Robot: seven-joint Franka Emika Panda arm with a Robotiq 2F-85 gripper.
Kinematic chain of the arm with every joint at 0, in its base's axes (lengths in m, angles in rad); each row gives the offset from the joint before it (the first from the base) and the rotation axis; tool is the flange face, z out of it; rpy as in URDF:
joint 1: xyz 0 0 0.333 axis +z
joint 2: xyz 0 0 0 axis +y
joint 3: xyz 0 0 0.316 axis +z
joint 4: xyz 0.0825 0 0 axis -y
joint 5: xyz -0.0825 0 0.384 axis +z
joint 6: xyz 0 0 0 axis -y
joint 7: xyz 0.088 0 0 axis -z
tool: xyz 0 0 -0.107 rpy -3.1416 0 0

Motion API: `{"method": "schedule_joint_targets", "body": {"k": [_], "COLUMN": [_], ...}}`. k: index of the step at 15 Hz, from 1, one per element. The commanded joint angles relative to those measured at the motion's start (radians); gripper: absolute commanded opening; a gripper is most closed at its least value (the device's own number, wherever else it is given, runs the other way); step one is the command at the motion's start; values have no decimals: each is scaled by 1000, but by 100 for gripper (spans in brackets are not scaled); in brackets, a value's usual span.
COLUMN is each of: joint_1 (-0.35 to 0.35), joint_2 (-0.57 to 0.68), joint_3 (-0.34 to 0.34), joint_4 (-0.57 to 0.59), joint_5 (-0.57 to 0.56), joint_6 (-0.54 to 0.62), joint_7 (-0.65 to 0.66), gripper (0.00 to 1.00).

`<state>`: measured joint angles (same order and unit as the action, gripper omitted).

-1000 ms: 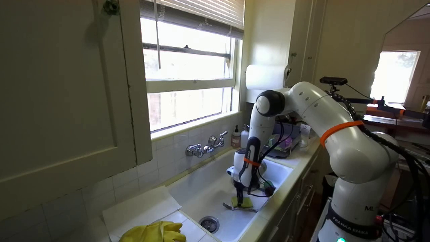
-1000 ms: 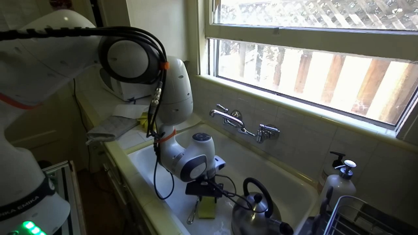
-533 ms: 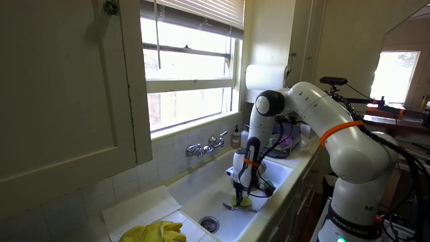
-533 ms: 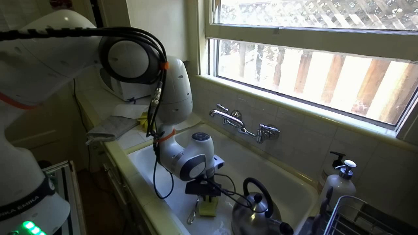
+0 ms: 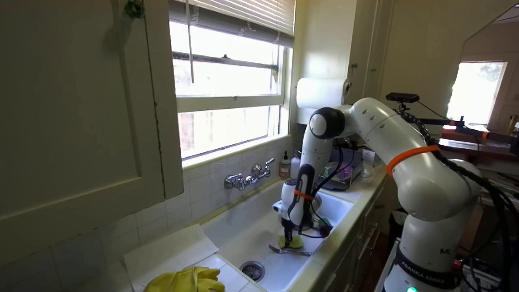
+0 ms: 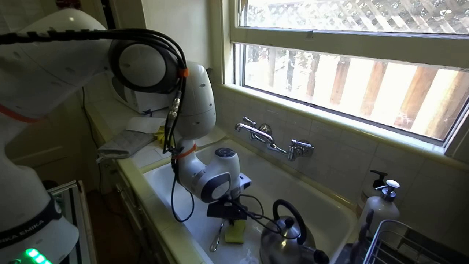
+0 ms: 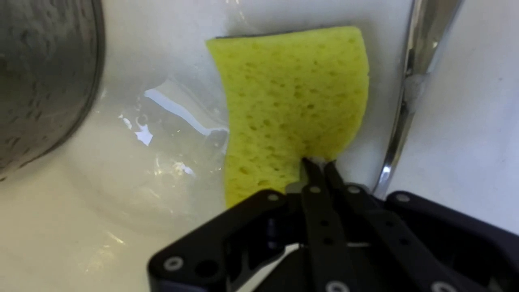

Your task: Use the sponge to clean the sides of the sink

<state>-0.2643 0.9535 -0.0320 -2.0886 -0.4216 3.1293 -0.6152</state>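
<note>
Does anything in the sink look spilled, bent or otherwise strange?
Two mild things. The sponge looks bent: one edge curves in where the gripper seems to pinch it. Beside it, a shiny wet patch, probably water, lies on the floor of the sink, reflecting light.

My gripper (image 7: 321, 164) is black, and my arm (image 5: 377, 121) is white with orange bands (image 5: 409, 156). I see a yellow-green sponge (image 7: 292, 97), speckled darker, a white sink (image 5: 241, 229), a silver-grey, black-handled kettle (image 6: 280, 247) and bright yellow gloves (image 5: 184, 281).
</note>
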Motion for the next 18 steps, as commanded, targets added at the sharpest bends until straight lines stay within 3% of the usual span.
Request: {"method": "schedule_joint_targets", "body": {"k": [1, 10, 14, 18], "joint_1": [-47, -121, -119, -69], "joint_2": [-65, -246, -320, -386], "joint_3": [39, 154, 210, 249], "joint_4": [-75, -244, -306, -362], "joint_5": [-8, -4, -3, 4], "joint_6": [12, 31, 41, 50], "joint_7": [-1, -11, -11, 10], "gripper": [1, 1, 1, 1]}}
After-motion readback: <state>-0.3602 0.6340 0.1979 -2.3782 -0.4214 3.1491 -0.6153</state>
